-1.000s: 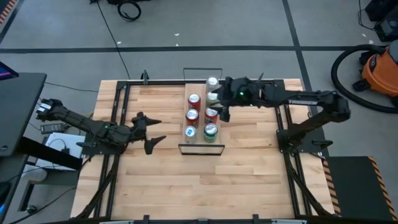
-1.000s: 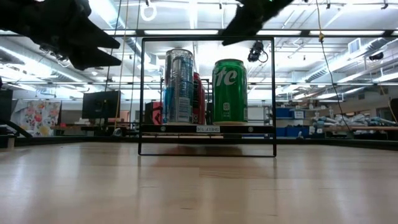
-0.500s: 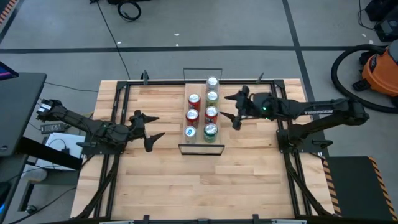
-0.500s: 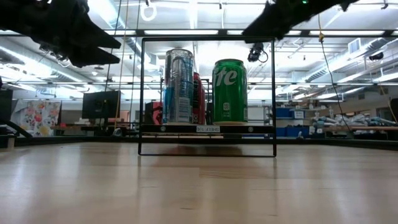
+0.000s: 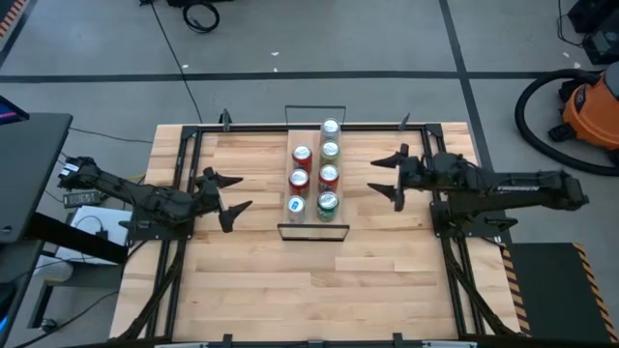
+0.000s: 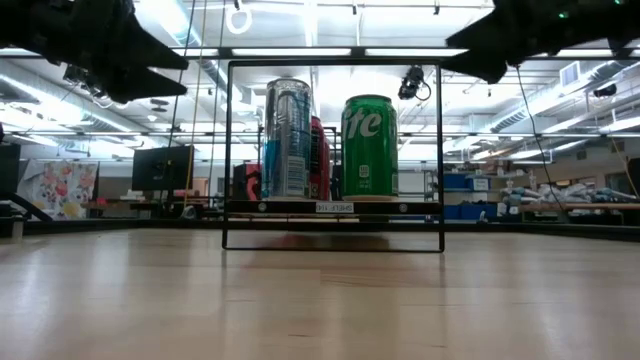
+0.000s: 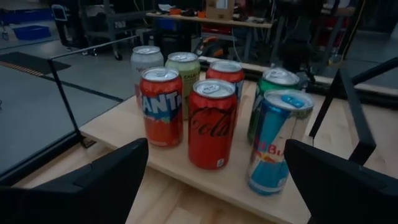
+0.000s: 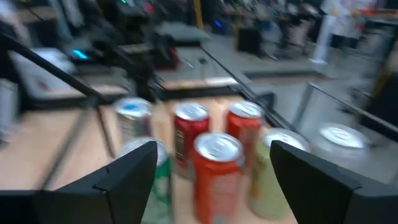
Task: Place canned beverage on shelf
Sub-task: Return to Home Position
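Note:
The shelf (image 5: 303, 136), a narrow light-wood board with black wire rails at its short ends, stands in the far middle of the table. Several cans stand upright on it in two rows: red ones (image 5: 299, 179), a blue-silver one (image 5: 295, 204), a green one (image 5: 327, 201), a silver one (image 5: 331, 127). The low view shows the blue-silver can (image 6: 287, 138) and the green can (image 6: 369, 146) in front. My left gripper (image 5: 235, 192) hangs open left of the shelf. My right gripper (image 5: 385, 177) hangs open right of it. Both are empty and raised above the table.
Black frame rails (image 5: 184, 164) run along the tabletop's left, right and far sides. The near half of the wooden table (image 5: 309, 290) is bare. An orange vacuum (image 5: 590, 106) stands on the floor beyond the table's right side.
My right gripper has drawn back from over the shelf's right row of cans toward the table's right edge, staying open and empty. The cans stand as before.

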You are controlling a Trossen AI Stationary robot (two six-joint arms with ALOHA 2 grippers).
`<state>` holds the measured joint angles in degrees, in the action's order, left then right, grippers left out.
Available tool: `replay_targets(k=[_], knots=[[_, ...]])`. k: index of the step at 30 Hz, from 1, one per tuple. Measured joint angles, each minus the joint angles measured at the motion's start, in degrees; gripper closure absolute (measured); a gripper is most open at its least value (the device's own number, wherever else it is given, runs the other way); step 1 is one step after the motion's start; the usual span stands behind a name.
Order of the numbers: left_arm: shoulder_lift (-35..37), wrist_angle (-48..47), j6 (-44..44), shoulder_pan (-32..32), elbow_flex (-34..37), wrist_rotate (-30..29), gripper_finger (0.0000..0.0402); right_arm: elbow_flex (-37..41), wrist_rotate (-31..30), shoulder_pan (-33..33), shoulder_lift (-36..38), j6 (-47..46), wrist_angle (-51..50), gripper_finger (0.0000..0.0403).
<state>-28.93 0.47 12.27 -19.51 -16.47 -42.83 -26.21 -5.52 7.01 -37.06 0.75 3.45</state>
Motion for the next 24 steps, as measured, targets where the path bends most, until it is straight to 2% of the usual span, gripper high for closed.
replay_targets(k=[5, 9, 15, 20, 24], knots=[[-1.1, 6.7, -2.7, 0.0, 0.0, 2.2, 0.0013, 5.7, 8.1, 3.7, 3.7, -2.4, 7.6, 0.0086], [-3.1, 11.2, -5.6, 0.0, 0.0, 3.5, 0.0013, 7.4, 12.3, 6.0, 4.3, -3.6, 8.1, 0.0090], [-5.3, 11.1, -4.7, 0.0, 0.0, 3.4, 0.0013, 7.6, 12.6, 7.8, 7.6, -4.0, 4.8, 0.0099], [-4.7, 7.9, -4.2, -1.5, 0.0, -2.1, 0.0013, 7.6, 11.1, 8.8, 13.8, -3.7, -0.6, 0.0105], [-4.7, 7.7, -3.7, -2.6, 0.0, -3.0, 0.0013, 9.0, 10.7, 8.9, 18.2, -3.0, -1.3, 0.0106]])
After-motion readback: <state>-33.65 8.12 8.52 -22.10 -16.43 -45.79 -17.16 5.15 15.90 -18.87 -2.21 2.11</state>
